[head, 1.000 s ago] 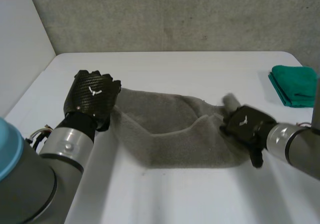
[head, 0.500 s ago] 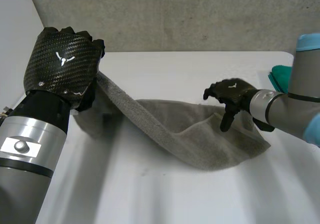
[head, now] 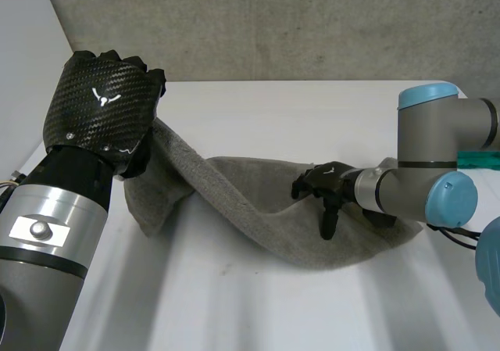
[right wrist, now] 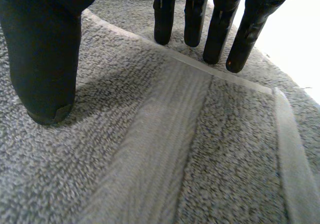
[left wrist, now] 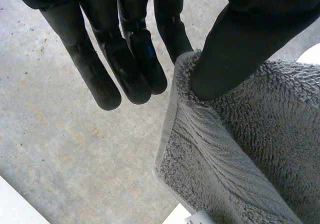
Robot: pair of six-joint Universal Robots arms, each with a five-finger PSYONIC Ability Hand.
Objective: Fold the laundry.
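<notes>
Grey towel hangs from the left hand down to the table
Soft, floppy stuff: left hand pinches a corner, right hand lies open on the middle; corners look best to grip

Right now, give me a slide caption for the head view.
Left hand holds one end of the grey towel raised above the white table; right hand rests on the flat part.

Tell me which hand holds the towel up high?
The left hand: it pinches the grey towel by its edge, high above the table. The right hand sits low on it, fingers straight.
</notes>
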